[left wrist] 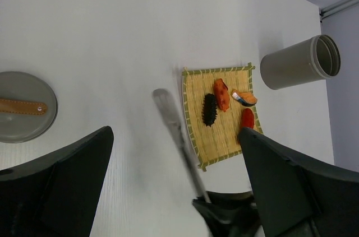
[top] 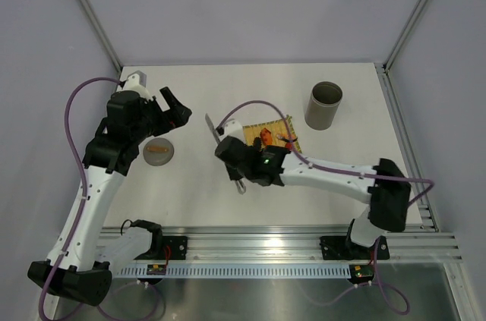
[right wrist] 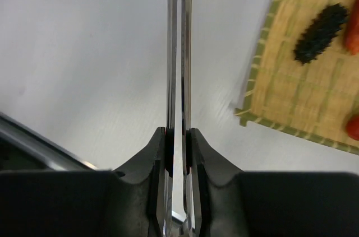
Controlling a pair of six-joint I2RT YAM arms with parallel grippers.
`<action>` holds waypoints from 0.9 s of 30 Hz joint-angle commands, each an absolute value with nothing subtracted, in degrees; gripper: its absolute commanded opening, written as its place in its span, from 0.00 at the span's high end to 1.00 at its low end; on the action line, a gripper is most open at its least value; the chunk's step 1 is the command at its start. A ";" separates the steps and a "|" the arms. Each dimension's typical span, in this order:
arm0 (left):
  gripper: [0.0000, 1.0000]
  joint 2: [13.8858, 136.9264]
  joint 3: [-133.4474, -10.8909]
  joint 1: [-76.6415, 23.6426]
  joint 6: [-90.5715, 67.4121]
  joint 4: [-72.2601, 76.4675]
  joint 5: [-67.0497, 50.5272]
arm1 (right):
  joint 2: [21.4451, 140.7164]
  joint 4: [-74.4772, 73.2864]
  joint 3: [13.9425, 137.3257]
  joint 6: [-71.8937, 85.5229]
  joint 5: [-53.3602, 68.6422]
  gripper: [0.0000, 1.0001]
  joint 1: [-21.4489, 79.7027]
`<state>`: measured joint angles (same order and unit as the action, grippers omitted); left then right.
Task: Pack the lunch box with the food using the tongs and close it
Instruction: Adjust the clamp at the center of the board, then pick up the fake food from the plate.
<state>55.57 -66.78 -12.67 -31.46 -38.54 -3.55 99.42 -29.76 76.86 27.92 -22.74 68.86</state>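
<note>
The white table (top: 228,207) has a smooth, matt top. On its far right side the lunch box (top: 325,105) stands upright and open. It is a tall grey cylinder with a dull metal wall and a thin round rim, and nothing covers it. It stands apart from the other things.

Near the middle of the table lies the square mat (left wrist: 224,136), woven from thin yellow strips with a greenish edge. Far to the left of the mat rests the round grey lid (left wrist: 25,88), flat and shallow, with a brown strap across it.

The tongs (right wrist: 178,69) are slim and of shiny silver metal. They are just beside the left edge of the mat, and their flat rounded tip points away from the arms. The right gripper (right wrist: 178,136) is clenched on them. Its black pads press the two thin arms almost together. I cannot tell if the tongs touch the table.

The left gripper (top: 176,108) is spread wide and holds nothing. It hangs above the table near the lid.

The food lies on the mat. There is a dark bumpy oval piece (left wrist: 210,109), an orange piece (left wrist: 221,94), an orange-and-grey piece (left wrist: 244,98) and a red piece (left wrist: 247,118).
</note>
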 commanded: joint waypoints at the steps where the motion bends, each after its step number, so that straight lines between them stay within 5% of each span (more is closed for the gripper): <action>1: 0.02 54.58 -69.43 -12.30 -30.23 -37.79 -2.02 | 86.34 -34.00 75.50 30.05 -21.80 0.81 62.87; 15: 0.02 56.51 -63.81 -12.13 -31.73 -32.26 -7.29 | 61.62 -60.19 66.09 46.04 -22.58 0.66 51.59; 27: 0.02 58.54 -62.40 -12.22 -31.90 -31.29 -8.44 | 61.43 -61.79 65.13 47.73 -23.64 0.56 51.50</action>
